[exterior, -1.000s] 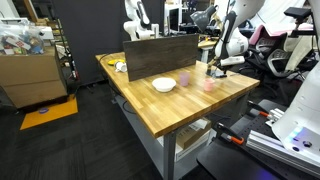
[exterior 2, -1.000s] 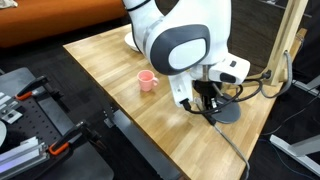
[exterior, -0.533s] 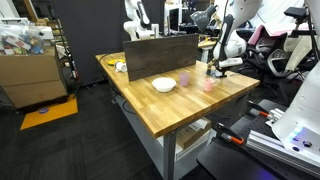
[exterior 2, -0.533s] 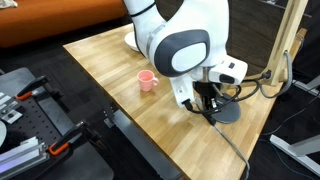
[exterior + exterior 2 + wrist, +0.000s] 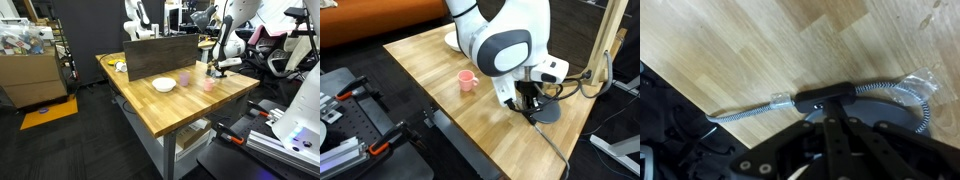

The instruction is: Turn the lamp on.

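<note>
The lamp's tan jointed arm [image 5: 611, 42] rises at the right edge of an exterior view, and its dark flat round base [image 5: 550, 113] lies on the wooden table. My gripper [image 5: 527, 101] points down just beside that base. In the wrist view the gripper [image 5: 830, 112] comes in from the bottom with its jaws shut and empty. Its tip sits at a black inline switch box [image 5: 828, 97] on the lamp's braided cable [image 5: 745, 111], above the grey base [image 5: 885, 113]. The lamp head is near the top of the other exterior view.
A pink cup [image 5: 467, 80] stands on the table [image 5: 430, 70] beside the arm, and a white bowl [image 5: 164, 85] sits mid-table. A dark upright board [image 5: 160, 56] stands behind them. A clear plastic wrap [image 5: 918, 88] lies by the cable. The table edge is near the base.
</note>
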